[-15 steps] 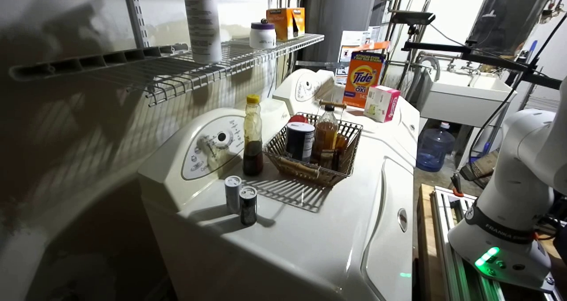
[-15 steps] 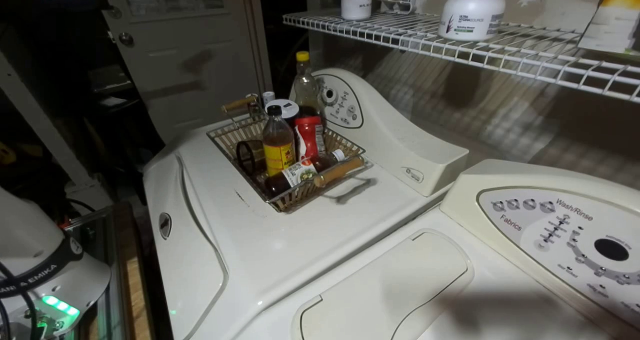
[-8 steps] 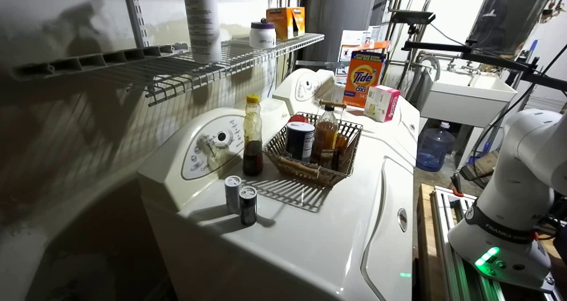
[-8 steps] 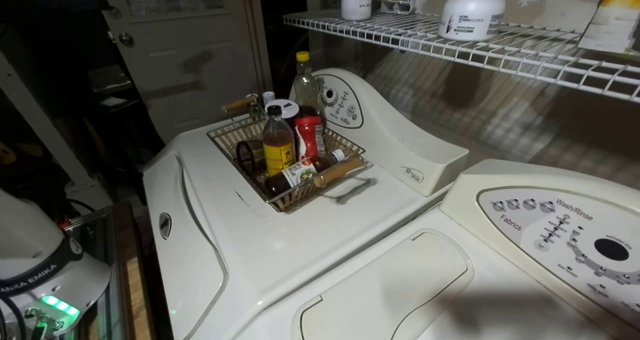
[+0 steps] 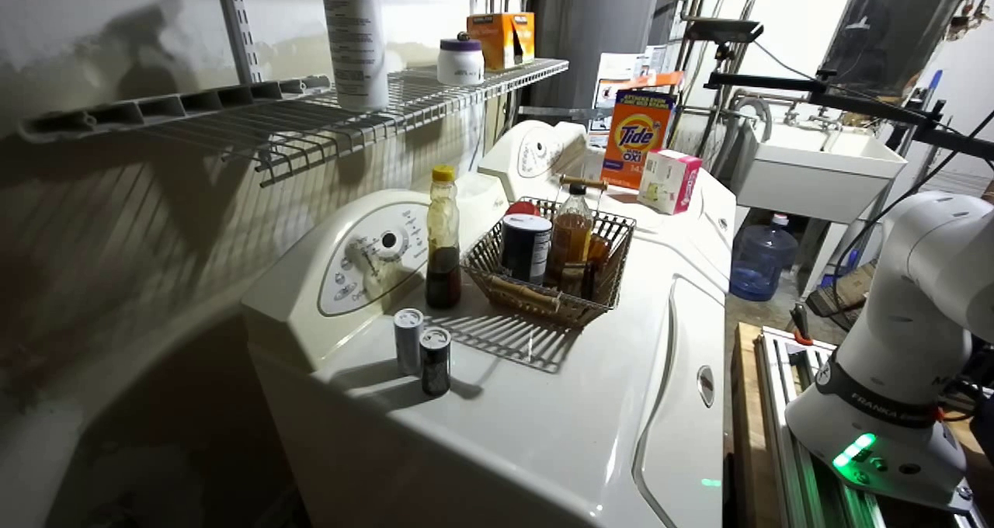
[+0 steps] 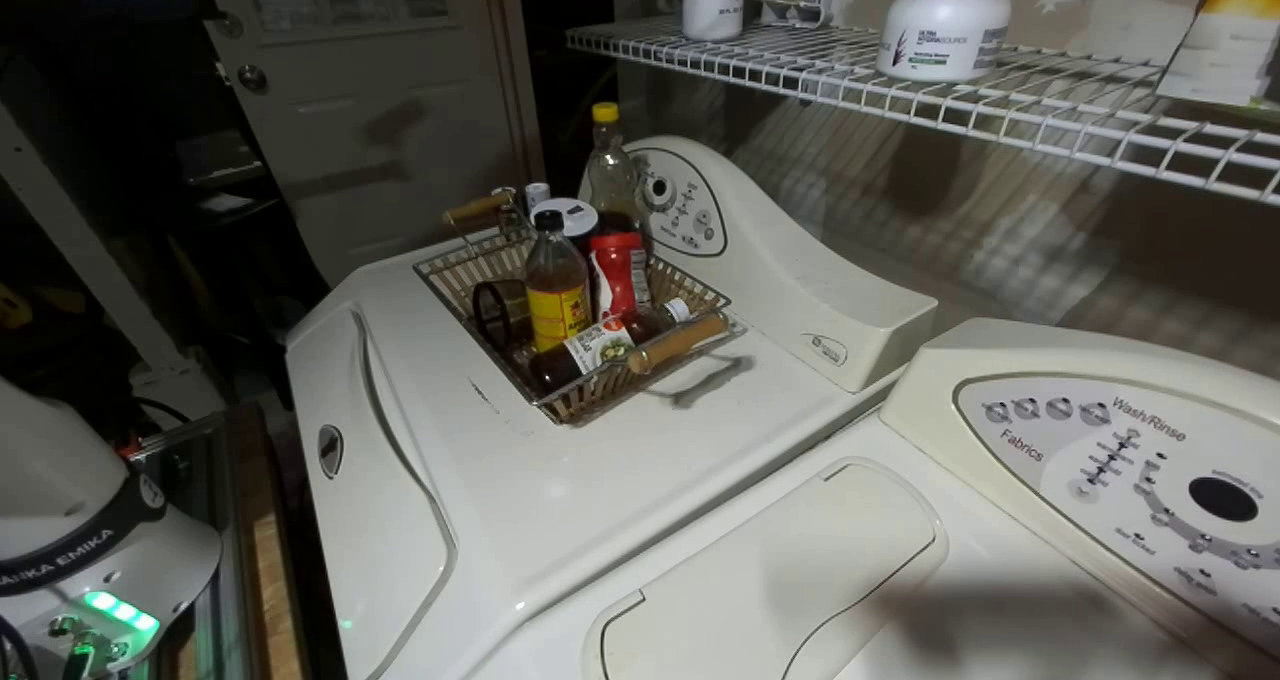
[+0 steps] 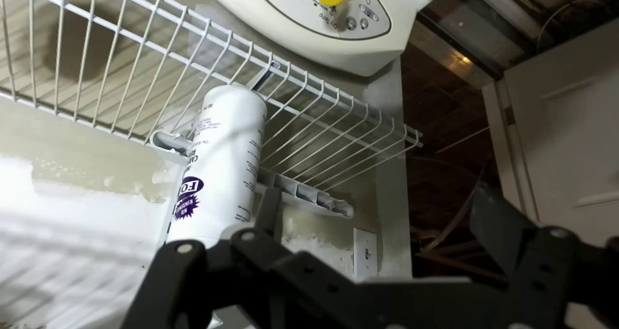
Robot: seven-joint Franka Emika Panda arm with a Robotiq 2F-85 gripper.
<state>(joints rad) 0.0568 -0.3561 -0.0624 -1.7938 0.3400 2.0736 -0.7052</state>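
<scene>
My gripper is open in the wrist view, with nothing between its fingers. It is out of frame in both exterior views. A tall white bottle with purple print is nearest, beside and beyond the left finger; contact cannot be told. It stands on a white wire shelf. A wire basket, seen in both exterior views, holds a dark canister, an amber bottle, a red container and a lying dark bottle. A yellow-capped bottle and two small shakers stand by the basket.
The basket stands on a white dryer beside a washer. A purple-lidded jar and an orange box sit on the shelf. A Tide box and a pink-white box stand at the back.
The arm's upper link and its cable have shifted slightly at the edge of an exterior view. The shadow on the wall has moved a little. The bottles, basket and shakers have not moved.
</scene>
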